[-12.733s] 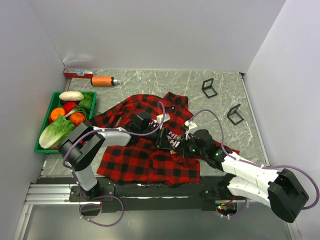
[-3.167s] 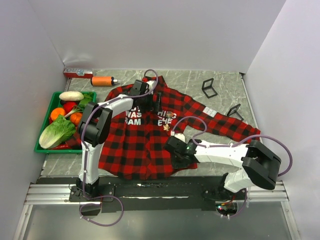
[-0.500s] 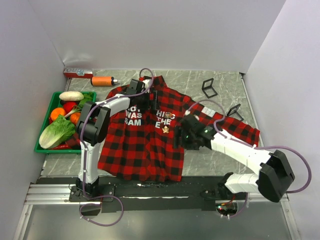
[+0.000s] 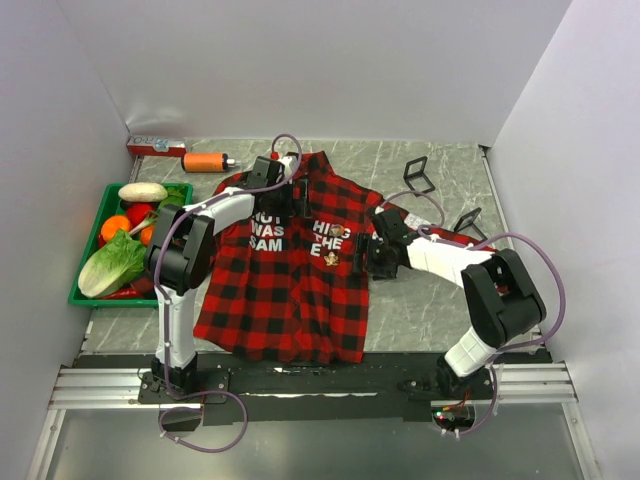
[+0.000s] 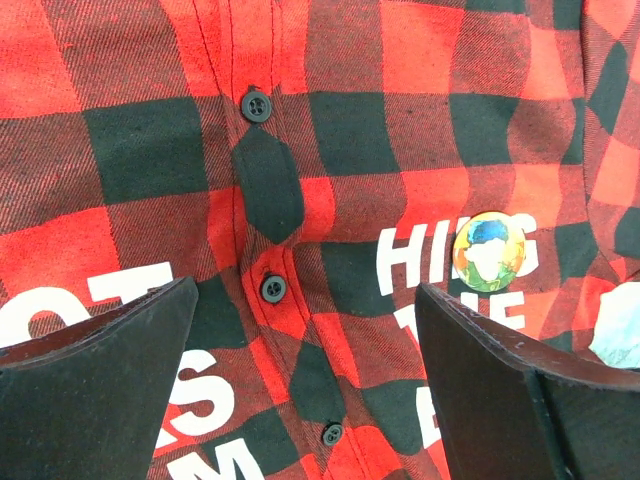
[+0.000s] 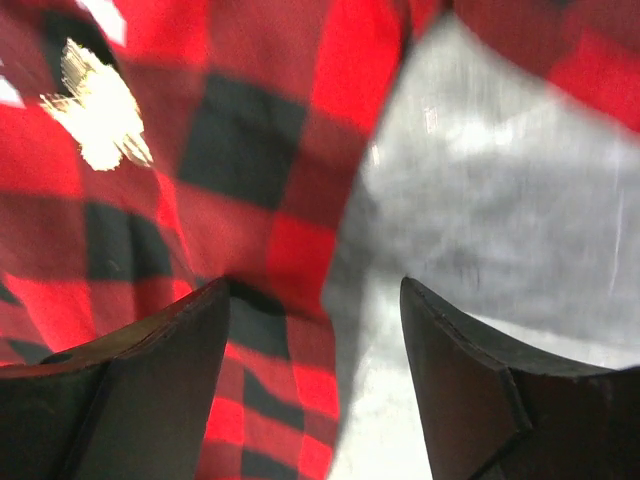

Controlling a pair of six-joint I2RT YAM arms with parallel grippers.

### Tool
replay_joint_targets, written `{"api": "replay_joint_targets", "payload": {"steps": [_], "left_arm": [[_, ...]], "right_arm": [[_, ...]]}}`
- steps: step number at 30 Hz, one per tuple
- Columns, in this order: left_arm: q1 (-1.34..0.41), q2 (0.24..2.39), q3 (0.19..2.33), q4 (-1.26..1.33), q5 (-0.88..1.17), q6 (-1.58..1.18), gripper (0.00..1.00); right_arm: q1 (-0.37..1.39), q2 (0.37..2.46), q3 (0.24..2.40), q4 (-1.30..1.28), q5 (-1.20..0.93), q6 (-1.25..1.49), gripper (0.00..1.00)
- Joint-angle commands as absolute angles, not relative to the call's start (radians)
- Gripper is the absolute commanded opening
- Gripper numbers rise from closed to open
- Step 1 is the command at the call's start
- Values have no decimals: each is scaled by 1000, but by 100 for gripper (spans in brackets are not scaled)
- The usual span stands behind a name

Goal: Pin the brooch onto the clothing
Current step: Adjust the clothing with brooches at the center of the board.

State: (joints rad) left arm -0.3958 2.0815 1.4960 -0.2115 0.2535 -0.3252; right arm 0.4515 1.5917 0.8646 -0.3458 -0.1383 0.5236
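Left gripper [image 5: 305, 300]: jaws released, spread wide, nothing between them, hovering over the chest of the red-and-black plaid button-up shirt [image 5: 330, 110], with the button placket right below. Right gripper [image 6: 312, 290]: jaws also released and empty, over the shirt's side edge where the plaid meets the grey marble-look table [image 6: 500, 200].

A round multicoloured badge [image 5: 487, 252] sits on the end of the white block lettering, right of the placket. A small gold brooch [image 4: 330, 258] shows on the chest just below the lettering, near the right jaws but apart from them. The blown-out pale patch in the right wrist view is probably the same brooch, too blurred to confirm.

The shirt lies flat, front up, mid-table, collar at the far side, hem toward the arm bases, one sleeve running out under the right arm.

Left of the shirt is a green plastic crate [image 4: 76, 297] of vegetables and fruit. An orange bottle [image 4: 205, 161] lies at the far edge. Two black wire stands [image 4: 418, 176] are on the far right.
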Motion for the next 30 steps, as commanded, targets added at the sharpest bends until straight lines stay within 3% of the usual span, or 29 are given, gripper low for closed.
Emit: {"api": "replay_joint_targets", "payload": {"steps": [1, 6, 9, 12, 15, 16, 17, 30], "left_arm": [[-396, 2068, 1496, -213, 238, -304, 96], [-394, 2098, 1497, -216, 229, -299, 96], [-390, 2120, 1497, -215, 224, -296, 97], [-384, 2144, 1496, -219, 212, -290, 96], [-380, 2161, 1493, -219, 198, -287, 96], [-379, 2170, 1493, -221, 198, -285, 96], [-376, 2174, 1493, -221, 195, -285, 96], [-370, 2191, 1486, -230, 175, -279, 96]], "right_arm": [[427, 1626, 890, -238, -186, 502, 75], [407, 1644, 891, -183, -225, 517, 75], [406, 1678, 925, -189, -230, 509, 64], [407, 1712, 956, -213, -221, 503, 47], [396, 1730, 966, -242, -183, 500, 20], [390, 1732, 965, -259, -154, 499, 4], [382, 1730, 959, -267, -140, 497, 0], [287, 1741, 919, -287, -104, 491, 0]]}}
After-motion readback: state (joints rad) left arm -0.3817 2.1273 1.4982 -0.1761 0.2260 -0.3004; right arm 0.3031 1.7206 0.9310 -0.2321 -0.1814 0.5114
